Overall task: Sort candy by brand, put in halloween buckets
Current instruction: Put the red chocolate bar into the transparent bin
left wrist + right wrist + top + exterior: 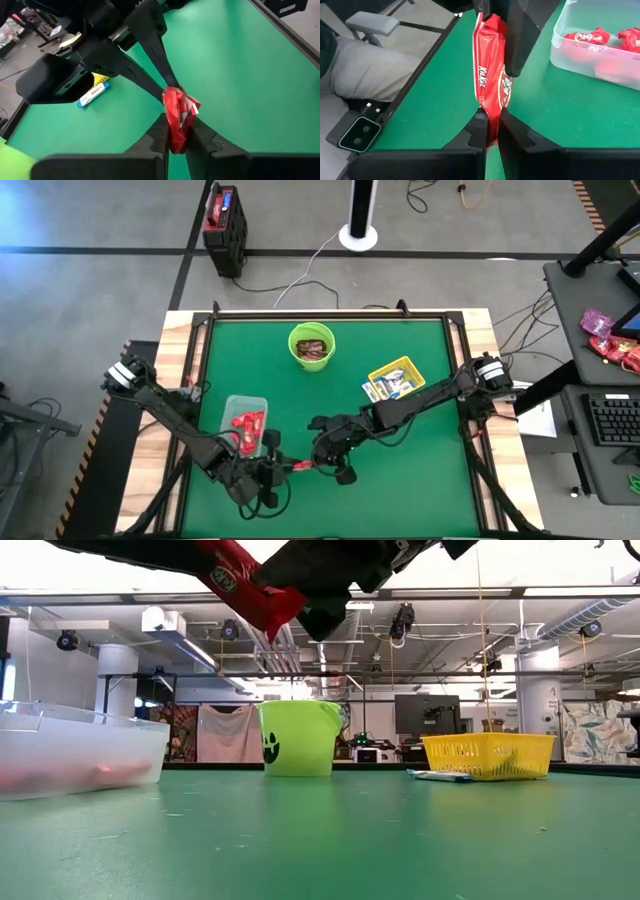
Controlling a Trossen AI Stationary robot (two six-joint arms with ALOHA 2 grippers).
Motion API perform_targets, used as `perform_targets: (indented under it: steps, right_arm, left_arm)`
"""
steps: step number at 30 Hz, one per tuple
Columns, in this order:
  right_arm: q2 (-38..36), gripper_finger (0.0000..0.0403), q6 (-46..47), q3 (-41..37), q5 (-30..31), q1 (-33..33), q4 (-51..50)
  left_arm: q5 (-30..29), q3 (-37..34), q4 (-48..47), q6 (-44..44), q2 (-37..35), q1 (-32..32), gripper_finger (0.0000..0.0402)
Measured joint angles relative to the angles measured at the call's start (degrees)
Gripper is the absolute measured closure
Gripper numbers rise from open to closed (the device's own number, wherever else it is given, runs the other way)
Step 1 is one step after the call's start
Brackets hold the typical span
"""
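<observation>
A red candy bar point(300, 466) hangs in the air over the near middle of the green table, between my two grippers. My left gripper point(285, 468) is shut on its left end and my right gripper point(315, 464) on its right end. In the low view the bar point(245, 585) shows high above the table top. Left of the grippers stands the clear tub point(245, 423) with red candies inside. The lime-green bucket point(311, 345) at the far middle holds brown candies. The yellow tray point(396, 377) at the right holds blue-and-white ones. My left gripper pinches one end of the red bar point(176, 131) between its two fingers, coming from the table's left and slanting a little down, in line with the bar. The bar is lifted clear of the table. My right gripper pinches the bar's other end point(490, 117) between its two fingers, coming from the table's right and slanting a little down, in line with the bar. The wrapper stretches away from them to the left gripper's fingers point(520, 40).
One blue-and-white candy point(370, 390) lies on the table beside the yellow tray's left corner. Bare green table lies below and near the grippers. A raised rail point(330, 315) runs along the table's far edge.
</observation>
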Motion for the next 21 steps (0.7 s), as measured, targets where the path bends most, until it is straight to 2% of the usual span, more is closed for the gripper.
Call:
perform_targets:
  steps: [4,9,12,16,21]
  right_arm:
    - [0.00,0.0359,1.48,0.00,1.38,0.02,-0.07]
    - [0.00,0.0301,3.08,0.40,1.85,-0.12,-0.57]
    - [-0.02,0.0264,3.54,0.78,2.04,-0.42,-0.73]
    - [-0.19,0.0228,3.59,2.28,2.22,-1.06,-3.29]
    - [-0.24,0.0202,3.74,4.19,2.16,-2.19,-6.16]
  left_arm:
    - [-0.09,0.00,-0.11,-0.21,-0.04,0.04,0.0382]
    - [-0.07,0.64,-1.17,-0.33,-0.07,0.04,0.0387]
    - [-0.05,2.59,-5.28,-1.23,-0.11,0.02,0.0387]
    - [0.69,8.61,-20.82,-6.61,-0.13,-0.12,0.0387]
    - [7.95,17.44,-47.46,-18.40,-0.17,-0.86,0.0388]
